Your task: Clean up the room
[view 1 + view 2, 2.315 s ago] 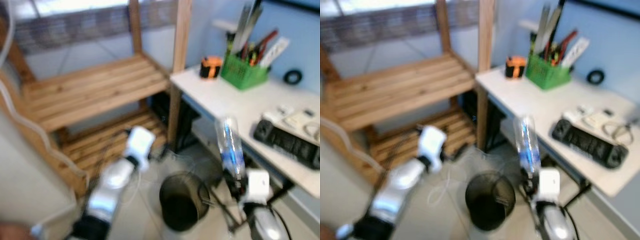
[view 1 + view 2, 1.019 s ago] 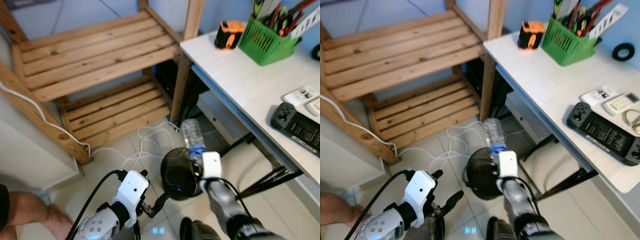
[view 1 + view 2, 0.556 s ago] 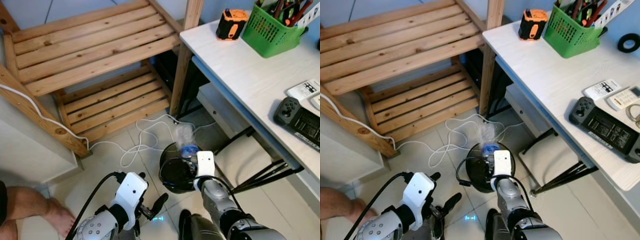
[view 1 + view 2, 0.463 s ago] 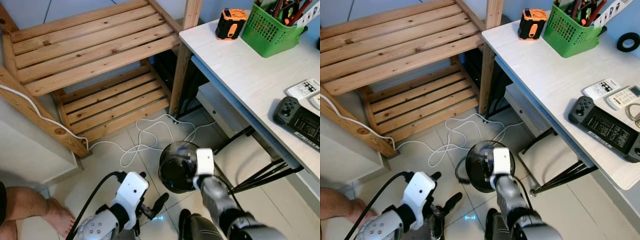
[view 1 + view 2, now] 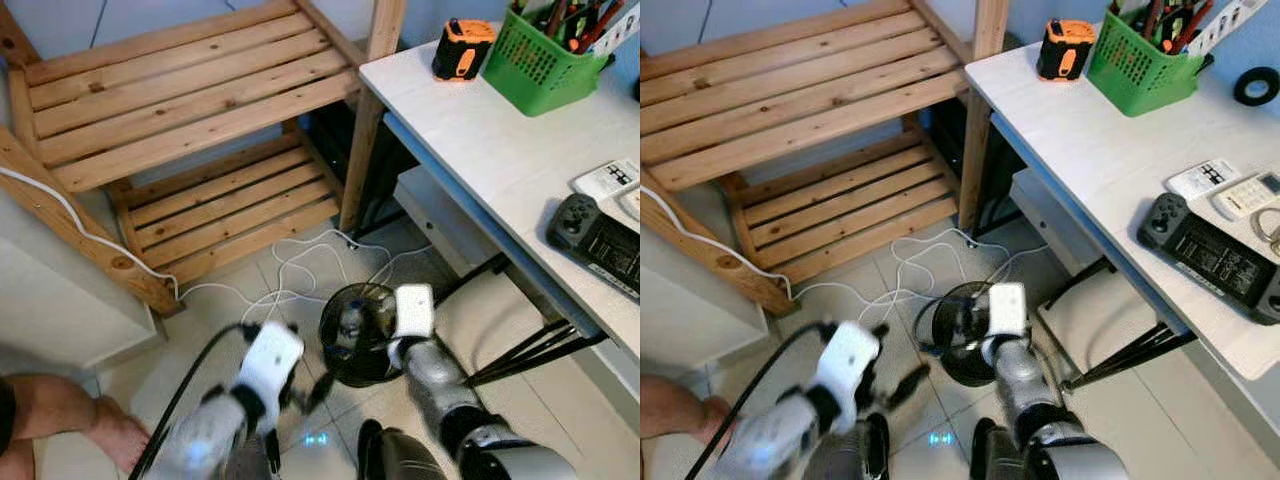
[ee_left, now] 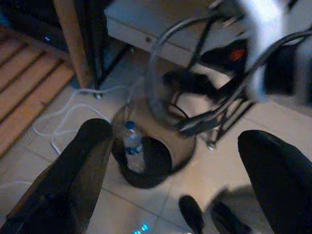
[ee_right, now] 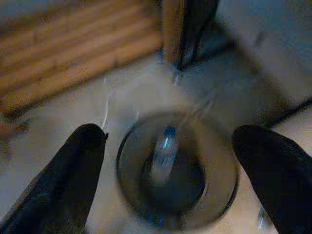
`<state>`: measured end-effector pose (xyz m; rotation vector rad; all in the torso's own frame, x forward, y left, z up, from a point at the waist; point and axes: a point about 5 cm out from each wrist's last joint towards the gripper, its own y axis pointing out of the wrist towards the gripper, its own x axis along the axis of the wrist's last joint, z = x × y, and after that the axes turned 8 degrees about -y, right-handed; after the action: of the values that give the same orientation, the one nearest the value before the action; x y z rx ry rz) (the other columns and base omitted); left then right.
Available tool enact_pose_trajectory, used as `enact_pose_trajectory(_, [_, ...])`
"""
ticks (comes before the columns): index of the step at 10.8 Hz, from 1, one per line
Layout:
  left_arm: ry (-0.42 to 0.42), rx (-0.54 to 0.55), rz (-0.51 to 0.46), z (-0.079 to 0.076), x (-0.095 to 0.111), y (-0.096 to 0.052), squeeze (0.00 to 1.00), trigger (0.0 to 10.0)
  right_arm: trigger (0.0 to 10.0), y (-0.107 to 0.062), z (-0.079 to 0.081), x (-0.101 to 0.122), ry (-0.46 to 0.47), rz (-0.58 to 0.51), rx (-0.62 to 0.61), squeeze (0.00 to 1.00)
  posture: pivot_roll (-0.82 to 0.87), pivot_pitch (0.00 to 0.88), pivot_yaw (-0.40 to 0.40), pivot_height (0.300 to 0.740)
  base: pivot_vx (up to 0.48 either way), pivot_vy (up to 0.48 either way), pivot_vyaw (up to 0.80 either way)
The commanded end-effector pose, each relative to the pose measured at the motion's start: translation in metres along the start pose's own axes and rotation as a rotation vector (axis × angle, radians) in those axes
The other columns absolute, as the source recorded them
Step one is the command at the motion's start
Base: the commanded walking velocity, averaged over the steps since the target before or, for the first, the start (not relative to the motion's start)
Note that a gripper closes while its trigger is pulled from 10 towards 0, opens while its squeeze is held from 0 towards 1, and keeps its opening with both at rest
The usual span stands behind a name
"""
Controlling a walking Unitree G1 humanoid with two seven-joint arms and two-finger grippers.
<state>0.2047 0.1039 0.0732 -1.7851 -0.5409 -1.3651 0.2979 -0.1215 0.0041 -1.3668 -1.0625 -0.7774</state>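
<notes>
left gripper [image 6: 178, 161]: fingers spread wide, low over the floor just left of the bin
bottle [image 7: 163, 155]: standing inside the black bin [image 5: 335, 345], blue cap up
right gripper [image 7: 168, 161]: right above the bin, fingers spread apart, holding nothing
desk [image 5: 500, 170]: far right

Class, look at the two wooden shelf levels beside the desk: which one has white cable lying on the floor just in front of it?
The lower wooden shelf: the white cable loops just before it, near the black bin.

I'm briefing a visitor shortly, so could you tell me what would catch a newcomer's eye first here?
Probably the clear plastic bottle standing inside the black wire bin on the tiled floor, with the right claw open directly above it. Next, the bright green basket of tools on the white desk.
</notes>
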Motion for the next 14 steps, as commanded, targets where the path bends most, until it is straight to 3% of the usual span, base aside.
enact_pose_trajectory(1, [-0.001, 0.043, 0.010, 0.013, -0.005, 0.006, 0.00, 10.0, 10.0, -0.003, -0.015, 0.006, 0.000, -0.082, -0.048, 0.00, 0.11, 0.099, -0.025, 0.740, 0.000, 0.000, 0.00])
enact_pose_trajectory(3, [0.011, 0.088, -0.046, 0.028, 0.006, 0.024, 0.00, 10.0, 10.0, -0.024, -0.044, 0.005, -0.006, -0.198, -0.132, 0.00, 0.05, 0.000, -0.036, 0.740, 0.000, 0.000, 0.00])
enact_pose_trajectory(6, [-0.022, 0.167, -0.186, 0.048, 0.029, 0.041, 0.00, 10.0, 10.0, -0.077, -0.064, 0.016, -0.066, -0.344, -0.207, 0.00, -0.04, 0.000, -0.007, 0.740, 0.000, 0.000, 0.00])
enact_pose_trajectory(8, [0.057, 0.287, -0.419, 0.059, 0.062, 0.021, 0.00, 10.0, 10.0, -0.101, -0.065, 0.016, -0.007, -0.402, -0.136, 0.00, -0.08, 0.000, 0.025, 0.740, 0.000, 0.000, 0.00])
enact_pose_trajectory(9, [0.106, 0.305, -0.492, 0.061, 0.073, 0.012, 0.00, 10.0, 10.0, -0.108, -0.082, 0.020, 0.035, -0.429, -0.218, 0.00, -0.10, 0.000, 0.041, 0.740, 0.000, 0.000, 0.00])
enact_pose_trajectory(10, [0.235, 0.267, -0.479, 0.055, 0.072, 0.010, 0.00, 10.0, 10.0, -0.114, -0.089, 0.020, 0.056, -0.443, -0.266, 0.00, -0.11, 0.000, 0.038, 0.740, 0.000, 0.000, 0.00])
enact_pose_trajectory(11, [0.299, 0.176, -0.447, 0.038, 0.069, 0.021, 0.00, 10.0, 10.0, -0.119, -0.085, 0.014, 0.053, -0.412, -0.249, 0.00, -0.11, 0.000, 0.031, 0.740, 0.000, 0.000, 0.00])
enact_pose_trajectory(13, [0.124, 0.178, -0.421, 0.037, 0.067, 0.036, 0.00, 10.0, 10.0, -0.110, -0.080, 0.015, 0.019, -0.382, -0.233, 0.00, -0.12, 0.000, 0.034, 0.740, 0.000, 0.000, 0.00])
enact_pose_trajectory(14, [0.153, 0.176, -0.425, 0.039, 0.070, 0.039, 0.00, 10.0, 10.0, -0.105, -0.078, 0.018, 0.024, -0.387, -0.234, 0.00, -0.13, 0.000, 0.049, 0.740, 0.000, 0.000, 0.00])
